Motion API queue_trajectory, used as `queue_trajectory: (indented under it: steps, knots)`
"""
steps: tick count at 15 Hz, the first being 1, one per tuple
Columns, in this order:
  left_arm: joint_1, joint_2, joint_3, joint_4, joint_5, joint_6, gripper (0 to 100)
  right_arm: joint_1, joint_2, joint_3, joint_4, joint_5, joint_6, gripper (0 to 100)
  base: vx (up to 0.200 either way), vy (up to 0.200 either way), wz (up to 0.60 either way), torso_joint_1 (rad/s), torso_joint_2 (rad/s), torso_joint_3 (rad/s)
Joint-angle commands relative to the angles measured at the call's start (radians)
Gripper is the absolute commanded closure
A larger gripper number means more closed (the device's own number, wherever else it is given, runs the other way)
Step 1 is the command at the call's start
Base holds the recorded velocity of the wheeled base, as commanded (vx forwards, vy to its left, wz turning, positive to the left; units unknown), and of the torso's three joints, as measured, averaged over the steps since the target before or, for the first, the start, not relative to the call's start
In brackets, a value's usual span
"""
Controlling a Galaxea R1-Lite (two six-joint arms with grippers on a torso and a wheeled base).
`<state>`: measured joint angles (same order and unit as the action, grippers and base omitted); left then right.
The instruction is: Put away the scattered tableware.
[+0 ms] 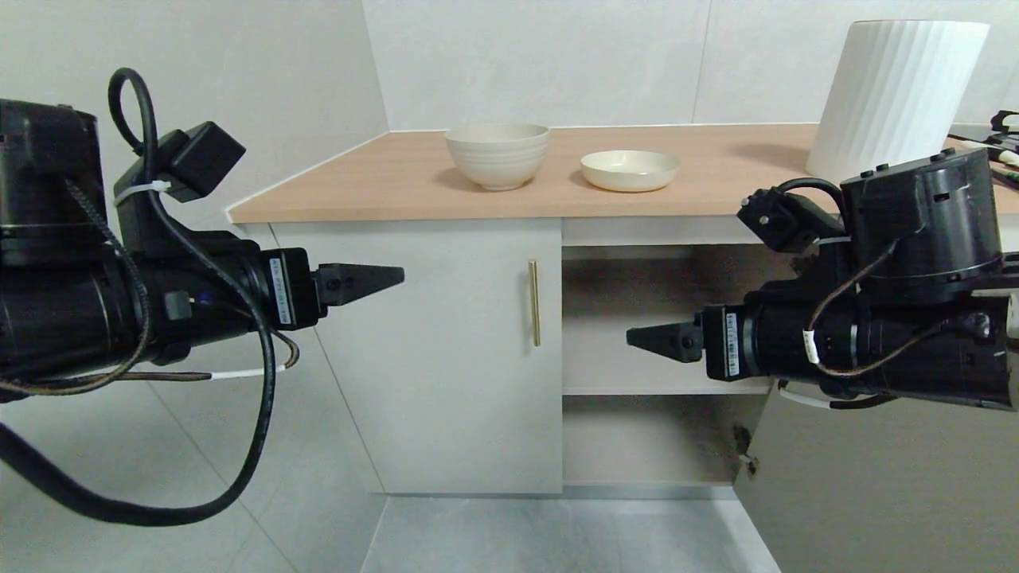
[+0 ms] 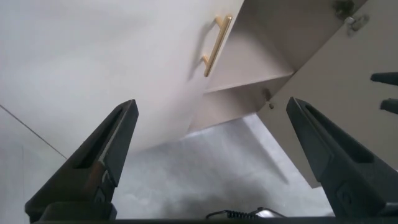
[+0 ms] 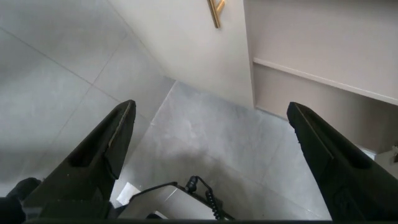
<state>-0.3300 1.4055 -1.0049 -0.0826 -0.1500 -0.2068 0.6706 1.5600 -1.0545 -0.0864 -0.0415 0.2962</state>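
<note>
A ribbed cream bowl (image 1: pixel 497 153) and a shallow cream dish (image 1: pixel 630 169) stand side by side on the wooden countertop (image 1: pixel 382 187). Below them the cabinet has its left door (image 1: pixel 446 350) closed and its right compartment open, showing a shelf (image 1: pixel 653 390). My left gripper (image 1: pixel 382 278) hangs in front of the closed door, well below the counter, its fingers (image 2: pixel 106 155) wide apart and empty. My right gripper (image 1: pixel 645 336) hangs in front of the open compartment, open with nothing between its fingers (image 3: pixel 99 155).
A tall white ribbed vessel (image 1: pixel 896 95) stands at the right of the counter, with small items (image 1: pixel 999 151) behind it. A gold handle (image 1: pixel 534 303) runs down the closed door. The swung-out right door (image 1: pixel 876 485) is low on the right. Grey tile floor (image 1: pixel 557 533) lies below.
</note>
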Motion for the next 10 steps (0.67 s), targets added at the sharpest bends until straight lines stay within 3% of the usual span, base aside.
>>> queue_trajectory:
  steps: [1, 2, 10]
  knots:
    - [0.000, -0.003, -0.003, 0.000, 0.000, 0.000, 0, -0.003, 0.000, -0.001, -0.001, 0.000, 0.000, 0, 0.000, 0.000, 0.00, 0.000, 0.00, 0.000]
    - [0.000, -0.003, -0.003, 0.000, 0.000, 0.000, 0, -0.003, -0.001, -0.001, -0.001, 0.000, 0.000, 0, 0.000, 0.000, 0.00, 0.000, 0.00, 0.000]
    - [0.000, -0.005, -0.004, 0.000, -0.002, 0.000, 0, -0.003, -0.005, 0.001, -0.001, 0.000, 0.001, 0, 0.200, 0.000, 0.00, 0.003, 0.00, 0.002]
